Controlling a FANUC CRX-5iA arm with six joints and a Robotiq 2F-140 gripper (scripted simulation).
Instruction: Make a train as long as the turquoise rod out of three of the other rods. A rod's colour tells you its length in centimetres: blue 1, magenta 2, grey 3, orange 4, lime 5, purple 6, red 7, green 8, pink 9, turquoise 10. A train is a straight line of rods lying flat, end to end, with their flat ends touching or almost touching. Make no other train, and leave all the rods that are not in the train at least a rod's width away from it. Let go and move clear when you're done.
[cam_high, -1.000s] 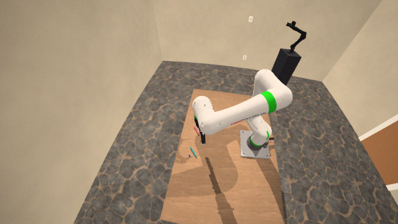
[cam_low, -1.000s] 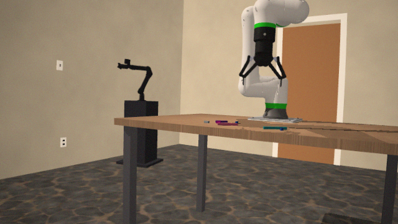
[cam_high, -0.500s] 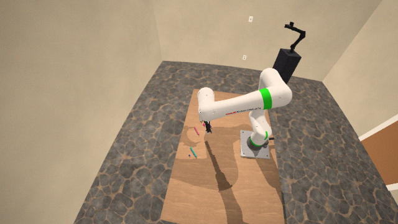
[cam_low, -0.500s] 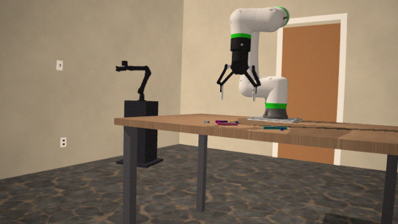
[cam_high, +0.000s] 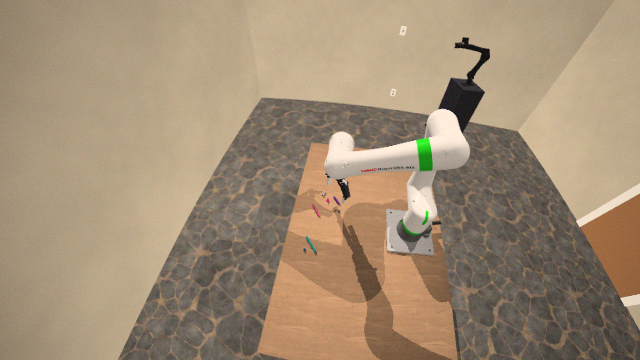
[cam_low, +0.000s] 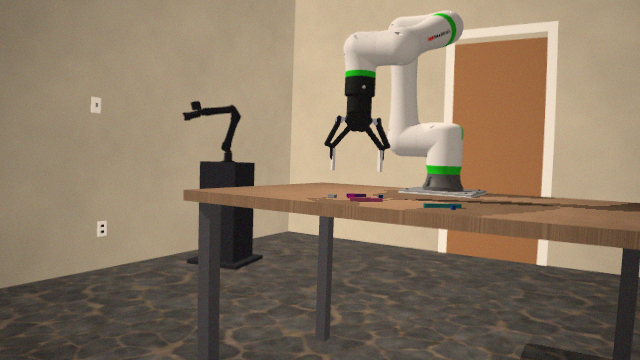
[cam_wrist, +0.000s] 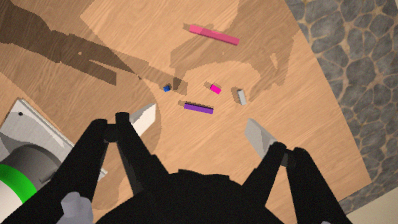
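Note:
My gripper is open and empty, hanging well above the table. In the wrist view it is over a cluster of rods lying flat and apart: a purple rod right below it, a short magenta rod, a grey rod, a tiny blue rod and a long pink rod farther off. The turquoise rod lies apart, nearer the table's middle, with a second blue rod beside it. No rods touch end to end.
The robot's base plate is bolted to the table at the right of the rods. The table's edge runs close to the grey rod. A black pedestal with a small arm stands on the floor beyond the table.

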